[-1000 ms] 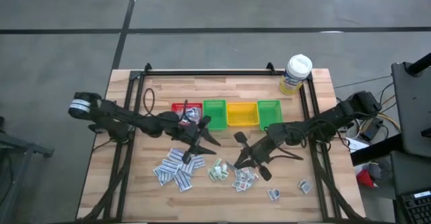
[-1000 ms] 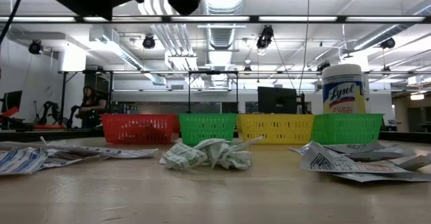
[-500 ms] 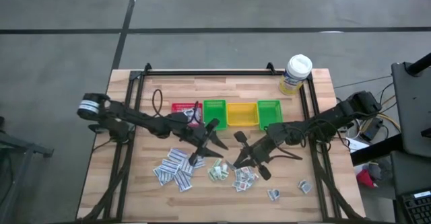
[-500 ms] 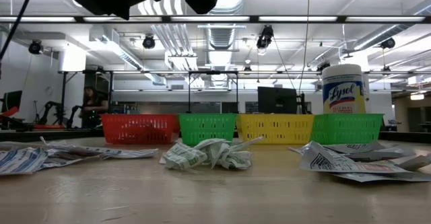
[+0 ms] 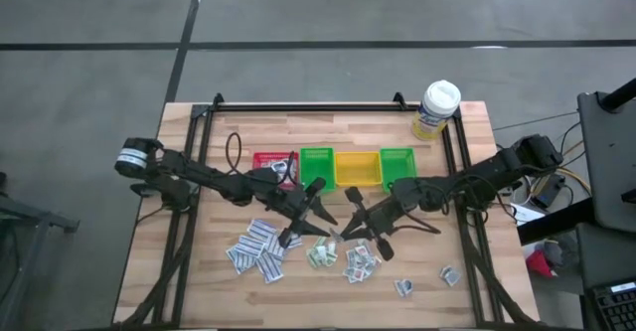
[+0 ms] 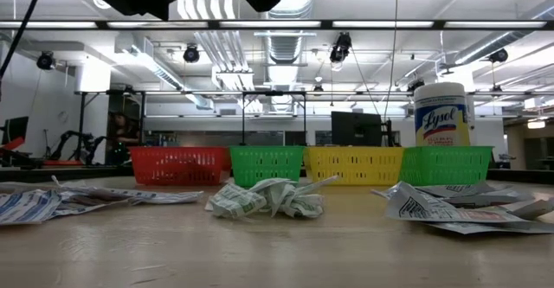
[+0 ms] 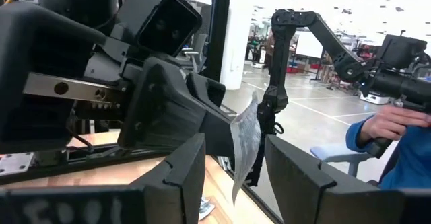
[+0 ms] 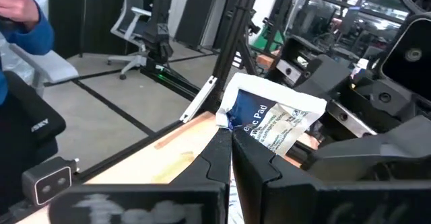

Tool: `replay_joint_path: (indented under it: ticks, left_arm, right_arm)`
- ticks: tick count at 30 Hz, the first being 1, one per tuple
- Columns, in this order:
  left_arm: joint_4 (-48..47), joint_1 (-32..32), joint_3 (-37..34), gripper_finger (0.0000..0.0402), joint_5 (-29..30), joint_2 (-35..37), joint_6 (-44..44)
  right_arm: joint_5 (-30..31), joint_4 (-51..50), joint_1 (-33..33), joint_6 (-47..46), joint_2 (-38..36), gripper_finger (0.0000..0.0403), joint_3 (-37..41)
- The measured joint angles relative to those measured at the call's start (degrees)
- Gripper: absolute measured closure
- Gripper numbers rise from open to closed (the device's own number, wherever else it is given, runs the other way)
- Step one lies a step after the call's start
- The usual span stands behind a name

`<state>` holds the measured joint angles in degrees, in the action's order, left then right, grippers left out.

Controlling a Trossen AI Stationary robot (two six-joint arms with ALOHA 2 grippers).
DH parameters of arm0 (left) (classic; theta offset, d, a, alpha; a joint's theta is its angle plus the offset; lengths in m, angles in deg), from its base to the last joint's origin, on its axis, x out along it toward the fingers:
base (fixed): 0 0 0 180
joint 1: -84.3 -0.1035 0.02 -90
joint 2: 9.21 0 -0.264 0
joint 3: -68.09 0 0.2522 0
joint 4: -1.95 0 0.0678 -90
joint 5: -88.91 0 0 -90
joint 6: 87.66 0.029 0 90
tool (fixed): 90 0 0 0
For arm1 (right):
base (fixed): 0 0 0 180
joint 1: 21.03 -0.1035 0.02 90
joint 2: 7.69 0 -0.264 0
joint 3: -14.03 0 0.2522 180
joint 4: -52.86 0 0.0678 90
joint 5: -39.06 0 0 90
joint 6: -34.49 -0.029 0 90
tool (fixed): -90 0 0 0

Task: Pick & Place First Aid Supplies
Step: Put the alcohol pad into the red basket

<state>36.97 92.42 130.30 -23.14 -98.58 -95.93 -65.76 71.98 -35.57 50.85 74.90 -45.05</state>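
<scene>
My right gripper (image 8: 231, 158) is shut on one of the first aid supplies, a white packet with blue print (image 8: 269, 120), held high above the table's middle (image 5: 338, 230). My left gripper (image 7: 234, 177) faces it from the left and is open. Its fingers stand on either side of the packet's thin edge (image 7: 245, 143) without touching it. More white packets lie flat on the wood in loose heaps at the near left (image 5: 258, 249), near middle (image 5: 320, 255) and near right (image 5: 449, 274), and they also show in the low view (image 6: 268, 197). My right gripper pinches one end of the packet (image 8: 244, 128) between its two fingers. The fingers lie about level and point toward the table's left. The rest of the packet sticks out past the fingertips, a little crumpled, lifted clear of the table.
A row of small bins stands past the arms: red (image 5: 275, 163), green (image 5: 316, 167), yellow (image 5: 357, 169), green (image 5: 397, 166). A white-capped bottle with a yellow label (image 5: 435, 109) stands at the far right. Black frame rails (image 5: 298, 106) run along the table's edges. A person's hand and blue sleeve (image 7: 387, 133) show beyond the table.
My left gripper has moved toward the table's right, closing on my right gripper and the packet it holds, and has stayed open. My right gripper has moved a little toward the bins, still shut on the packet.
</scene>
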Motion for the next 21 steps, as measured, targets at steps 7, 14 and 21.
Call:
replay_joint_path:
  ticks: [7,14,21]
  left_arm:
    - [0.1,0.0,0.0,0.0282,0.0,-0.1,-0.9]
    - [0.1,0.0,0.0,0.0384,-0.5,-0.1,0.0]
    - [-2.1,0.0,0.0,0.04,-1.3,0.1,0.2]
  right_arm:
    - [0.6,0.0,1.4,-0.9,0.0,0.0395,0.0]
    - [1.8,-0.1,1.5,-1.8,0.0,0.0395,0.0]
    - [3.3,-2.7,1.5,-6.6,0.0,0.0394,0.0]
